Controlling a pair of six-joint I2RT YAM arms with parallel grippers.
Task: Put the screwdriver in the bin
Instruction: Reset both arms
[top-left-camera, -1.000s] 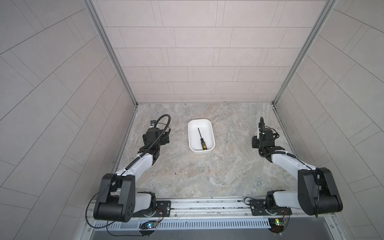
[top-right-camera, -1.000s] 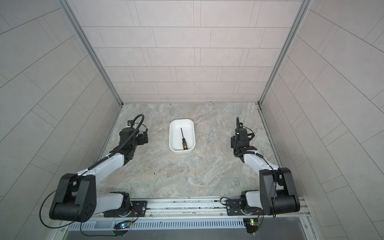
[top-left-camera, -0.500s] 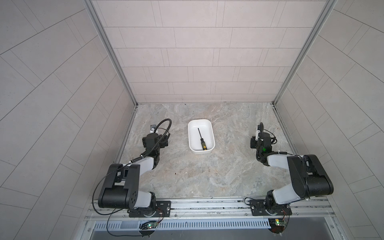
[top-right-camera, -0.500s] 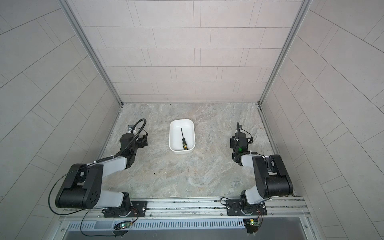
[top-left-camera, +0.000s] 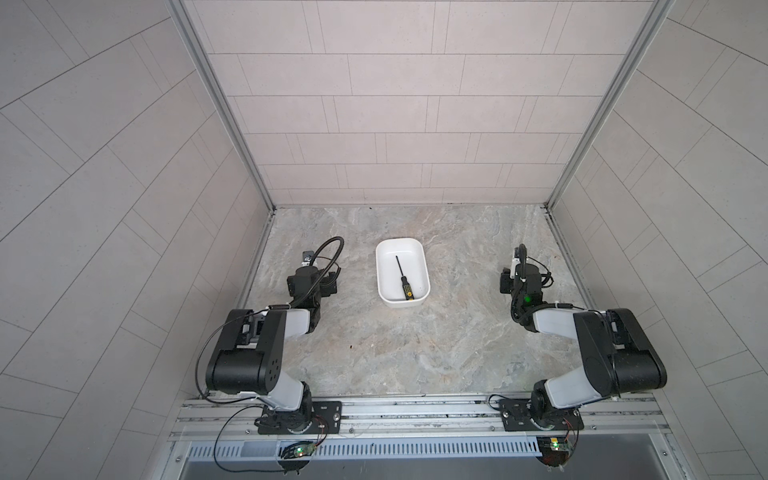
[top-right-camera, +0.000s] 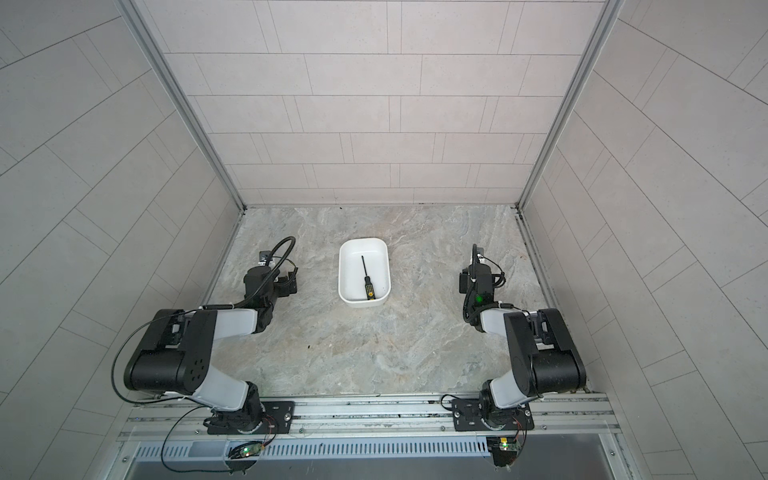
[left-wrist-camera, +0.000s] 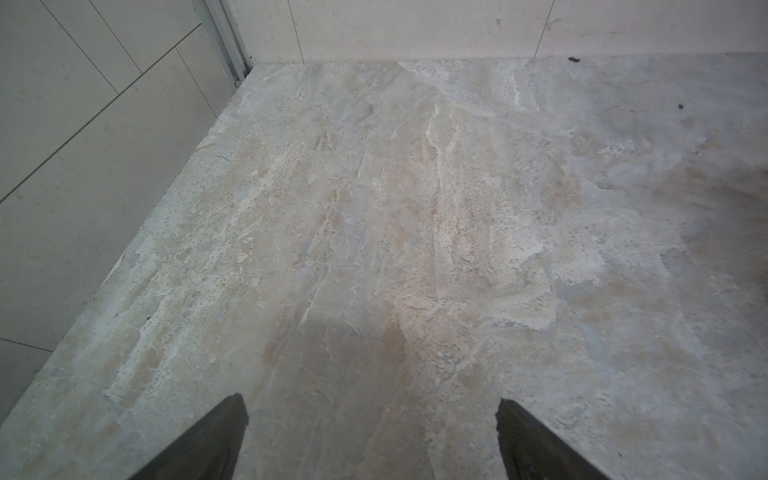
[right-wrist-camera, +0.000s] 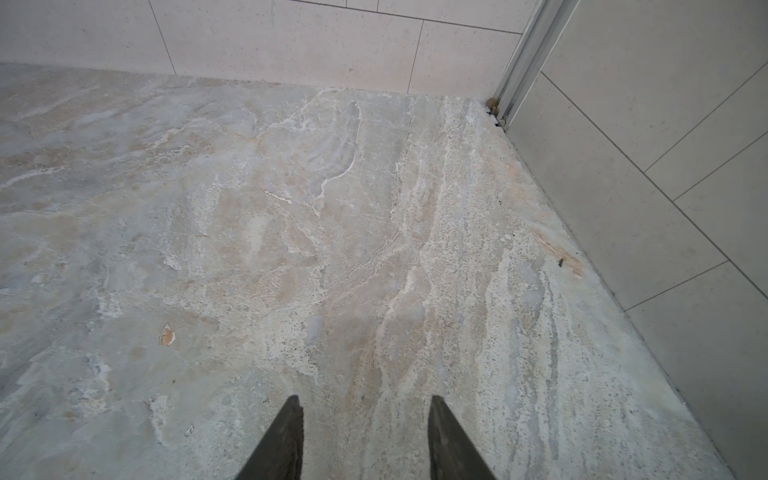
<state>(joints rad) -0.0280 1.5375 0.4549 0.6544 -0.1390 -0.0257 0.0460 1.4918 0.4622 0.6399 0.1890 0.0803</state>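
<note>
The screwdriver (top-left-camera: 402, 277) (top-right-camera: 366, 279), black-handled with yellow marks, lies flat inside the white bin (top-left-camera: 417, 258) (top-right-camera: 379, 261), tip toward the back wall. The bin sits mid-table in both top views. My left arm (top-left-camera: 297, 322) is folded back at the table's left side, well clear of the bin. In the left wrist view, the left gripper (left-wrist-camera: 372, 411) is open over bare stone. My right arm (top-left-camera: 548, 322) is folded back at the right side. The right gripper (right-wrist-camera: 365, 401) is open more narrowly, with only stone between its fingertips.
Tiled walls close the table on three sides, the side walls each near one arm. A metal rail (top-left-camera: 415, 409) carrying both arm bases runs along the front. A small dark speck (top-left-camera: 351, 345) lies on the stone in front of the bin.
Both arms have shifted at the elbows, with the grippers at about the same spots. The right jaws have widened a little. The screwdriver and bin have not moved.
</note>
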